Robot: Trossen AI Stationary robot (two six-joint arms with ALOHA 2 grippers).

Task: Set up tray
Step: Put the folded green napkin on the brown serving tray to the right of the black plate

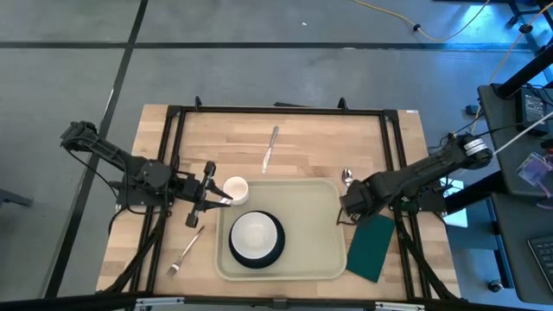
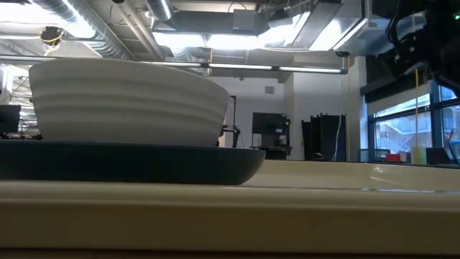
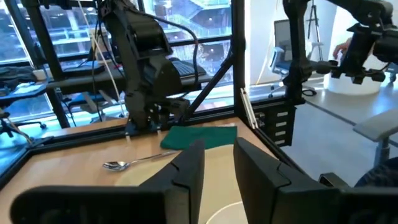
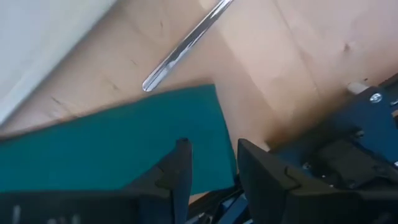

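The pale beige tray (image 1: 320, 259) lies at the table's near middle and carries a dark plate (image 1: 278, 250) with a white bowl (image 1: 255, 235). A white cup (image 1: 236, 187) stands upright over the tray's far left corner. My left gripper (image 1: 222, 199) reaches out level toward it from the left. The dark green napkin (image 1: 373, 248) lies flat beside the tray's right rim. My right gripper (image 4: 214, 165) points down over the napkin's far end, open, with its fingers above the cloth. A spoon (image 1: 347, 178) lies just beyond it. My left gripper comes level from the table's left and its fingertips show at the cup's near left side. The fingers themselves hide which part of the cup, if any, they have. Whether the upright cup rests on the tray or is above it cannot be told.
A knife (image 1: 270, 149) lies on the bare wood beyond the tray and a fork (image 1: 185, 251) lies left of it. A black frame (image 1: 276, 111) borders the table. In the low view the bowl (image 2: 129, 101) and plate (image 2: 144, 164) fill the foreground.
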